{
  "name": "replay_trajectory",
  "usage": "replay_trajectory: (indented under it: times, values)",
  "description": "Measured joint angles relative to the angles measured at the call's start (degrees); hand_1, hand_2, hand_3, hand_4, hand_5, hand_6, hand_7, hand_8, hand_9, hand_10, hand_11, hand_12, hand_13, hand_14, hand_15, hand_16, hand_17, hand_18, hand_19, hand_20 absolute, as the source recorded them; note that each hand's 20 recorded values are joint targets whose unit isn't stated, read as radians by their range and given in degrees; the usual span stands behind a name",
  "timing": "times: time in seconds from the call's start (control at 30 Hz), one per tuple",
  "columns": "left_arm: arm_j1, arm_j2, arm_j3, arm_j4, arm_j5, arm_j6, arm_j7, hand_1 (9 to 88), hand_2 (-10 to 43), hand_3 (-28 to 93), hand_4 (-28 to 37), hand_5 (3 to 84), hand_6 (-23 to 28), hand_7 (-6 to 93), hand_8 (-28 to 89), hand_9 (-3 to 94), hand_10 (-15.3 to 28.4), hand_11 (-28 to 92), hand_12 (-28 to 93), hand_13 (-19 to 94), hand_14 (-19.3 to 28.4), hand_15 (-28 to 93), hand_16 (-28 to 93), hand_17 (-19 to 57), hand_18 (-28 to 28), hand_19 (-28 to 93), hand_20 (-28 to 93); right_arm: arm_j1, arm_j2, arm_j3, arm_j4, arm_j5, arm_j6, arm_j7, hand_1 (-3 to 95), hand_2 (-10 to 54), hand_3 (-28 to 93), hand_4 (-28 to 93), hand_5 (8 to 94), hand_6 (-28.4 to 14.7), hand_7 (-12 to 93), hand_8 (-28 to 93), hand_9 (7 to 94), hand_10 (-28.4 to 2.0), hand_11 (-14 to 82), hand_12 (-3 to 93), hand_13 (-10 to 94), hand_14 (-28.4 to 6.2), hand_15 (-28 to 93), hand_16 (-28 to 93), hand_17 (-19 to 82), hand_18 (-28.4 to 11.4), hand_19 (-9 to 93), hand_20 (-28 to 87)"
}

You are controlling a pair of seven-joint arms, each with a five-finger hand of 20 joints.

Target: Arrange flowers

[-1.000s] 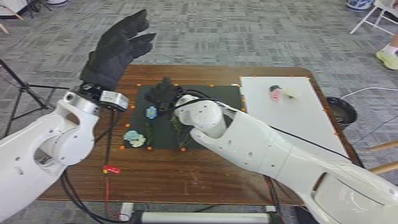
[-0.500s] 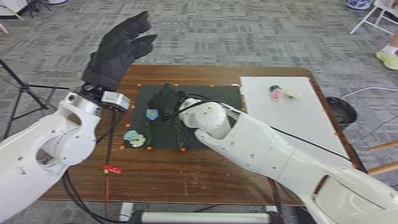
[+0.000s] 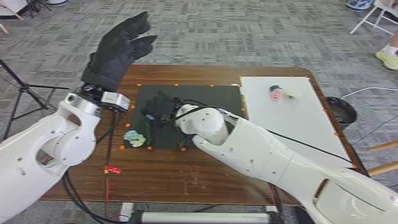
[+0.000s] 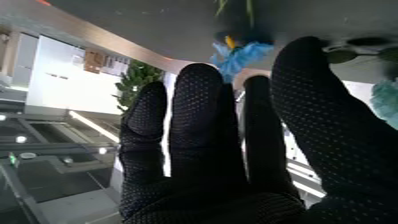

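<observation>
Flower with ruffled blue petals (image 4: pixel 238 56): on the black rectangular mat (image 3: pixel 213 93), near its left edge, close by the black-gloved right hand (image 3: pixel 161 104), its straight fingers slightly apart. Black-gloved left hand (image 3: pixel 110 55): raised, fingers straight.

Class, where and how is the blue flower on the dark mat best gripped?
Probably by its thin stem, close to the blossom, pinched from above: it lies along the mat, and the ruffled blossom looks easily crushed.

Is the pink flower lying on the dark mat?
No, the pink flower lies on the white sheet, to the right of the dark mat.
</observation>
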Motion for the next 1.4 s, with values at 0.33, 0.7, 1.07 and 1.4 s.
replay_trajectory:
  times: [0.33, 0.7, 1.07, 1.4]
  values:
    - [0.0, 0.00, 0.00, -0.01, 0.00, -0.07, 0.07, 27.8, -3.9, 66, -25.3, 24.3, 2.1, 16.4, -8, 18.9, 10.4, 14, 18, 17, 13.8, 24, 6, -10.0, 19.2, 30, 11, 0.5, -0.2, -1.8, 1.3, -0.4, 0.5, 3.2, 49.4, -9.5, 80, -28, 47.9, 3.4, 34, -17, 53.1, -7.9, 28.8, 20.4, 55, -3.0, 76, 33, 26, -16.1, 81, 52]
    - [0.1, -0.10, -0.12, 0.00, 0.02, -0.09, 0.01, 28.0, -4.0, 66, -25.3, 24.5, 2.3, 16.6, -8, 19.0, 10.8, 14, 18, 16, 14.8, 23, 7, -8.7, 18.8, 20, 13, 1.7, -0.2, -5.7, 3.7, 2.3, 13.1, 12.0, 54.5, -9.5, 77, -28, 64.4, 4.2, 53, 5, 77.5, -4.5, 25.4, 51.5, 66, -3.7, 77, 36, 34, -16.9, 85, 53]
    - [1.9, -0.13, -2.09, -0.35, 0.02, 0.03, -0.07, 28.0, -4.0, 66, -25.4, 24.4, 2.4, 16.6, -8, 18.6, 10.8, 15, 18, 16, 14.7, 22, 7, -8.9, 18.4, 21, 16, 1.9, 0.5, -5.8, 2.3, 3.0, 13.9, 10.6, 53.1, -9.5, 79, -28, 67.2, 4.0, 50, 6, 79.6, -4.5, 24.5, 51.3, 67, -3.7, 76, 37, 35, -17.7, 86, 53]
    - [7.1, 0.29, -6.37, -2.13, 0.01, 0.73, 0.02, 27.8, -3.9, 66, -25.3, 24.2, 2.2, 15.6, -8, 18.5, 10.3, 13, 19, 16, 13.5, 19, 9, -9.8, 18.7, 29, 16, 3.5, 3.6, -7.4, -0.3, 3.0, 13.9, 10.7, 52.3, -9.5, 81, -28, 67.7, 4.3, 50, 6, 80.4, -4.6, 23.8, 50.7, 68, -4.1, 77, 36, 35, -18.0, 87, 53]
